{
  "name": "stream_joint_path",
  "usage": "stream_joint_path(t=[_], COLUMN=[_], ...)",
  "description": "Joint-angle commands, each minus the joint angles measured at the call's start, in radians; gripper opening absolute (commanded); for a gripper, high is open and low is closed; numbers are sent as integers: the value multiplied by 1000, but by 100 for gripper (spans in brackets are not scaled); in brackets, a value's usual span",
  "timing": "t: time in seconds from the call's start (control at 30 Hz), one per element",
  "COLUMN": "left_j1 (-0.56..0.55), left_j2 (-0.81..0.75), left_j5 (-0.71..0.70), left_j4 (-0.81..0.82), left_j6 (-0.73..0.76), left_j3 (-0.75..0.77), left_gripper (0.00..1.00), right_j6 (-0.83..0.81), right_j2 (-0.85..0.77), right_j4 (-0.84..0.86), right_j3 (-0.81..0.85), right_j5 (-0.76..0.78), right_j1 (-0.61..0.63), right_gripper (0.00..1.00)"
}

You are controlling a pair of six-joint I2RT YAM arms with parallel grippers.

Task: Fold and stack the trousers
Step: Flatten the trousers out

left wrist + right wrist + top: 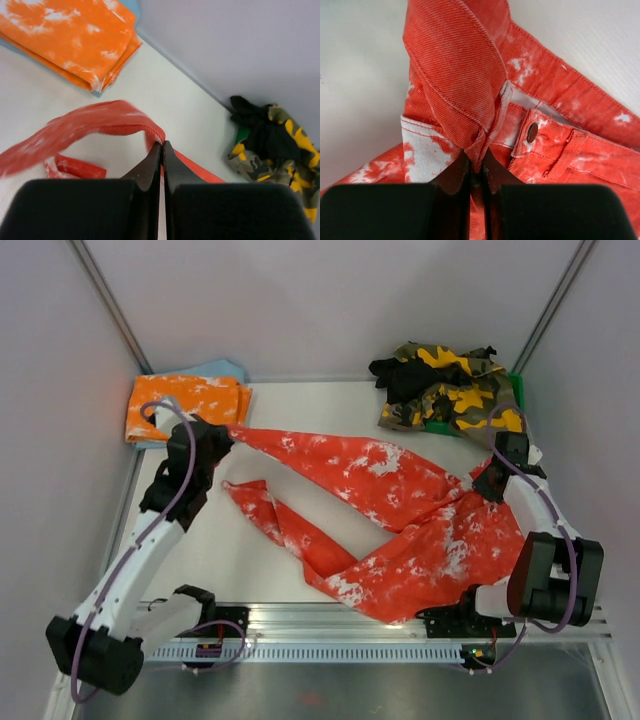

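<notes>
Top view: red tie-dye trousers point(400, 510) are spread diagonally on the table point(230, 560), right of and nearer than the orange stack point(185, 405). One leg tip is raised just beside that stack by the left gripper point(226, 435). The waist end, far across from the stack, is pinched by the right gripper point(488, 478). A camo pile point(445, 390) is seen well right of the stack, at the back. Left wrist: jaws are pressed together on a thin red edge point(145, 131), with the leg looping off slack toward the stack. Right wrist: jaws are clamped on a bunched waistband point(465, 65) fold beside a metal snap point(532, 132); twill weave, double stitching and pale lining are shown. Cloth is judged soft, light and floppy, not slippery. The stiffer seamed edges, hem and waistband, are judged the best holds, since thin mid-leg cloth would sag.
</notes>
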Motion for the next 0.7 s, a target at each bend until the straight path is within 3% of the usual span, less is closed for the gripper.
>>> stream_joint_path(t=[0.0,0.17,0.27,0.3,0.33,0.37,0.4,0.43,0.47,0.5,0.53,0.67], left_j1=[12,12,12,11,12,11,12,12,12,12,11,63], left_j2=[-99,-214,-292,-309,-323,-346,-355,-360,-366,-363,-358,-277], left_j5=[-221,-267,-237,-209,-194,-179,-172,-162,-149,-134,-134,-145], left_j4=[-161,-303,-292,-275,-261,-261,-267,-271,-278,-313,-343,-492], left_j6=[-156,-323,-337,-319,-297,-264,-251,-215,-193,-178,-187,-277], left_j3=[-128,-286,-365,-383,-393,-401,-397,-374,-357,-335,-311,-191], left_gripper=[2,2,3,23,32,61,82,95,100,100,100,100], right_j6=[-21,-35,-40,-41,-38,-38,-40,-49,-58,-67,-76,-92], right_j2=[28,93,110,111,119,122,125,122,116,107,79,9], right_j4=[68,108,114,110,104,85,72,58,29,15,7,-51], right_j3=[44,59,71,74,80,100,115,132,170,188,207,304], right_j5=[-22,-96,-58,-35,-22,-18,-27,-42,-94,-119,-142,-157], right_j1=[-15,-15,-15,-17,-17,-20,-22,-22,-22,-22,-22,-22], right_gripper=[6,5,5,7,9,14,19,28,35,43,58,89])
